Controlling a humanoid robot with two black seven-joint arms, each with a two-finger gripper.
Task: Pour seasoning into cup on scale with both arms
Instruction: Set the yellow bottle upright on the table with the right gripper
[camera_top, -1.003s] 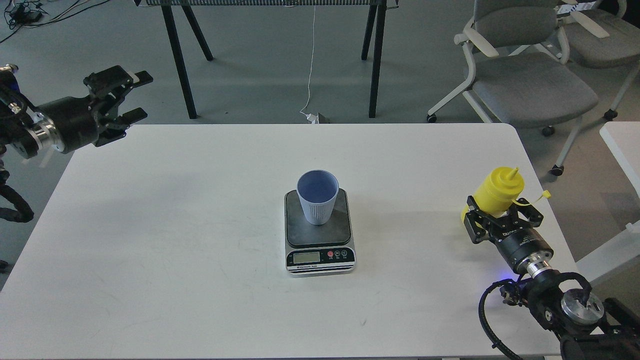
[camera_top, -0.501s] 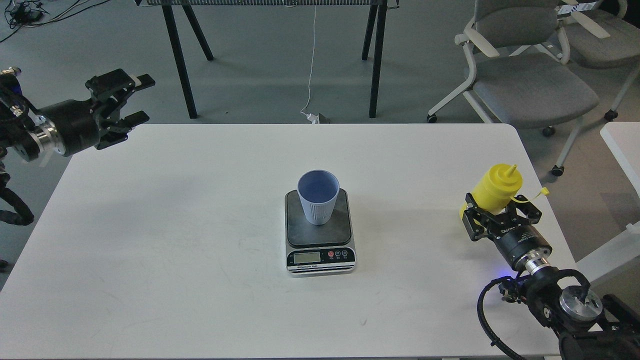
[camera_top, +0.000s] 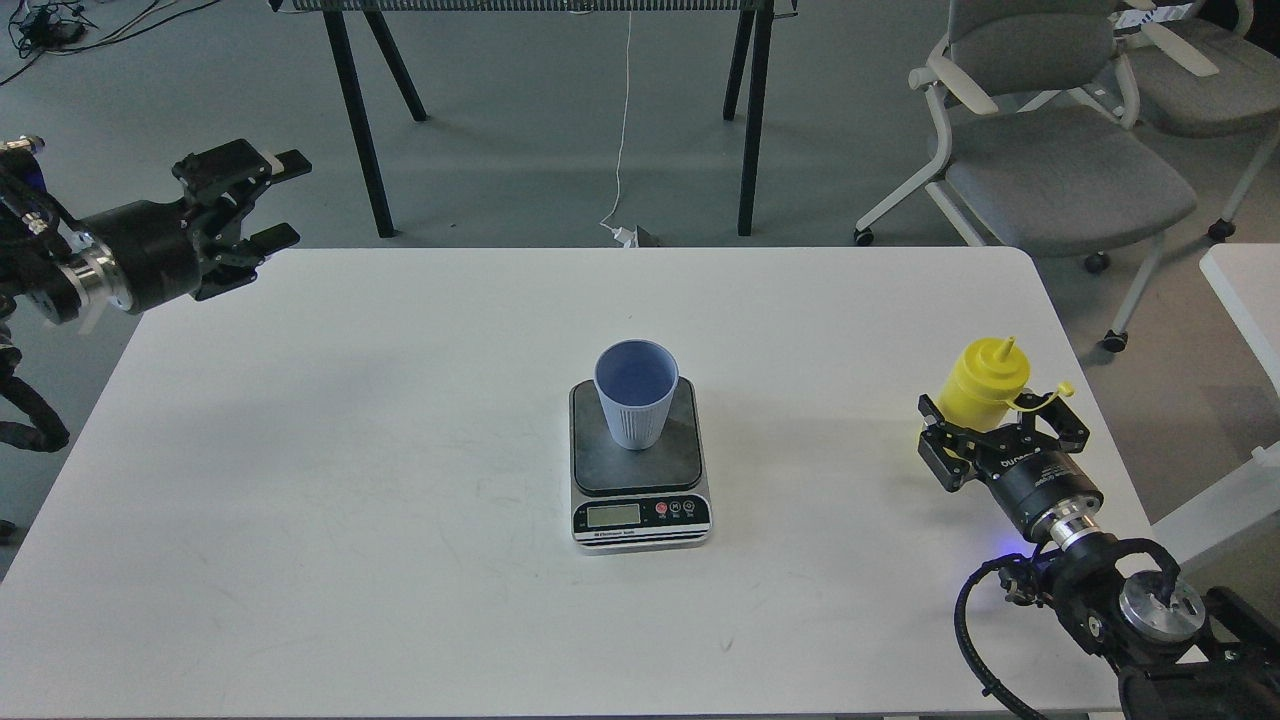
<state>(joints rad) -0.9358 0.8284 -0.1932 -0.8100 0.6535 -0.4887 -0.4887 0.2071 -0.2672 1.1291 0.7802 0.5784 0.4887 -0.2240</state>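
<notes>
Since the bright yellow plastic squeeze bottle (camera_top: 983, 380) looks light and soft-walled, grip mid-body gently — right gripper (camera_top: 1000, 432) brackets it, closure unclear; left gripper (camera_top: 262, 200) spread wide, empty.

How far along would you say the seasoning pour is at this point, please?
Done: the light blue ribbed plastic cup stands upright on the flat grey digital kitchen scale. In hand: the right tool sits around the bright yellow plastic squeeze bottle near the white table's right edge; whether it grips is unclear. The left tool hangs open, empty. Left: carrying the bottle over and pouring.
</notes>
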